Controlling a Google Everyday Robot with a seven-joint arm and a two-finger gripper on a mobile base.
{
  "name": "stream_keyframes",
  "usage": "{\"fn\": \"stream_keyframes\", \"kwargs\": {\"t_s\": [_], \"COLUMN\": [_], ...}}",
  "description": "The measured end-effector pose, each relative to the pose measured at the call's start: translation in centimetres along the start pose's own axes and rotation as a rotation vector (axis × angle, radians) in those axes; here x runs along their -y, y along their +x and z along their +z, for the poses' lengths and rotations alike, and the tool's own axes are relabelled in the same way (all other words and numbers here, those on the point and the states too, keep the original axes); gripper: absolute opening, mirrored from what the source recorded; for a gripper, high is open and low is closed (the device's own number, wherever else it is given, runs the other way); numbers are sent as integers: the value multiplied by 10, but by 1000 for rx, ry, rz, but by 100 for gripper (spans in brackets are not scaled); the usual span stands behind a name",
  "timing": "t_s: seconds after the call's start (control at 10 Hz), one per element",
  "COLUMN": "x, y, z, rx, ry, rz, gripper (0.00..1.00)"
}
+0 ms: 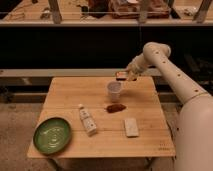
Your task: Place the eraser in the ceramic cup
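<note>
The white ceramic cup (114, 91) stands upright on the wooden table (70, 92), right of centre towards the back. My gripper (126, 76) hangs above and just behind the cup's right side, at the end of the white arm (165, 70) reaching in from the right. It is shut on the eraser (120, 76), a small dark brown block held level in the air, a little above the cup's rim.
A dark reddish-brown oblong lump (115, 107) lies just in front of the cup. A flat pale rectangle (131, 126) lies front right. A small white bottle (87, 120) lies front centre. A green round plate (52, 135) sits at the front left corner.
</note>
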Motion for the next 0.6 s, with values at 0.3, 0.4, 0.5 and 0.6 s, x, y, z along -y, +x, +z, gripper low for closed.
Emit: {"fn": "stream_keyframes", "kwargs": {"t_s": [0.3, 0.4, 0.5, 0.6], "x": [1, 1, 1, 1], "y": [-4, -6, -10, -13], "z": [2, 3, 4, 5], "rx": [0, -1, 0, 0], "ry": [13, 13, 15, 14], "rz": [-11, -14, -20, -24], "gripper": [0, 0, 0, 2]}}
